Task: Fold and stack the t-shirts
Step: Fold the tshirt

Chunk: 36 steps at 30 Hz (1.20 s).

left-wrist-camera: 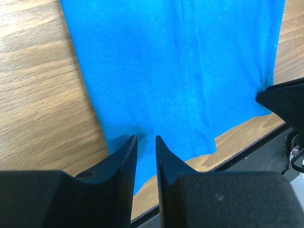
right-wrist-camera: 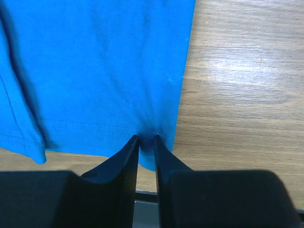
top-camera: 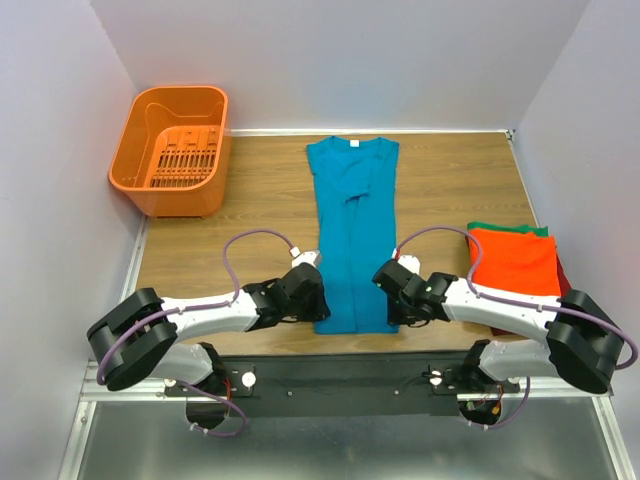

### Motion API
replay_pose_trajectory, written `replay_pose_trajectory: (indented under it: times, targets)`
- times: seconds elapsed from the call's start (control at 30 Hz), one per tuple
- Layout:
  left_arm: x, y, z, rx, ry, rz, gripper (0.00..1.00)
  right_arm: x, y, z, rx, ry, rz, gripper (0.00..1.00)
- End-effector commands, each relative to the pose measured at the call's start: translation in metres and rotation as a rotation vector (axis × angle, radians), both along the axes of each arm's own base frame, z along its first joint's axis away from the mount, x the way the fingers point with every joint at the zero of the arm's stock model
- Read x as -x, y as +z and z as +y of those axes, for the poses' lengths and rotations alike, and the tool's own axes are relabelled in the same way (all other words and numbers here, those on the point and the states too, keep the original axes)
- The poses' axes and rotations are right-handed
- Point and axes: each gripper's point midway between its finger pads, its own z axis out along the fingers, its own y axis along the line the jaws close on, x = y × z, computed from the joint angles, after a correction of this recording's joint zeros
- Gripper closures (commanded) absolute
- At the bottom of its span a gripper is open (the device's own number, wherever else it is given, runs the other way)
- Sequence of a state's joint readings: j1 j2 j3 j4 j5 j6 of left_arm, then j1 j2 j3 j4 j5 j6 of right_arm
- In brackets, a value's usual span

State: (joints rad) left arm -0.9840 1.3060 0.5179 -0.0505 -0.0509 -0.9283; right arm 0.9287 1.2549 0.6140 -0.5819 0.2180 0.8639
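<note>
Counter (top-camera: 250,210) carries teal t-shirt (top-camera: 352,230), folded into a narrow strip, at frame centre; folded shirts (top-camera: 512,262) stack at right. Left tool (left-wrist-camera: 146,142) and right tool (right-wrist-camera: 146,141) each pinch a lower hem corner, nearly closed, likely to tug the hem straight where it lies, then let go.

Your overhead view is bright and evenly lit; the arms (top-camera: 200,320) cast only soft, faint shadows on the wooden table (top-camera: 260,200) beside the teal-blue t-shirt (top-camera: 352,230). Right of the shirt, the right wrist view shows pale glare on the wood. In both wrist views the near fingers (left-wrist-camera: 124,171) read as dark, soft-edged shapes (little surface detail), while the shirt's hem stitching is sharp.
</note>
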Motion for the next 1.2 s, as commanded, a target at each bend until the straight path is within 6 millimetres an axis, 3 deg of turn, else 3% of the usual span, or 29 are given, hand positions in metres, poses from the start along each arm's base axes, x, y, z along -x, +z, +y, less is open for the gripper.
replay_pose_trajectory:
  times: [0.0,0.3,0.47,0.9,1.17]
  targets:
    - [0.009,-0.004,0.006,-0.014,-0.019,0.019,0.71,0.004,0.000,0.002,0.014,0.014,0.025,0.76]
    - [0.017,-0.017,0.013,-0.042,-0.024,0.052,0.82,0.003,0.002,-0.002,0.018,-0.004,0.013,0.94]
    - [0.020,-0.026,0.017,-0.077,-0.026,0.076,1.00,0.004,0.006,-0.010,0.032,-0.033,-0.003,0.97]
    - [0.022,-0.029,0.022,-0.093,-0.016,0.088,1.00,0.014,0.019,-0.027,0.025,-0.124,0.002,0.97]
    - [0.022,-0.024,0.024,-0.088,-0.011,0.081,1.00,0.027,0.013,-0.040,0.038,-0.202,0.039,0.98]
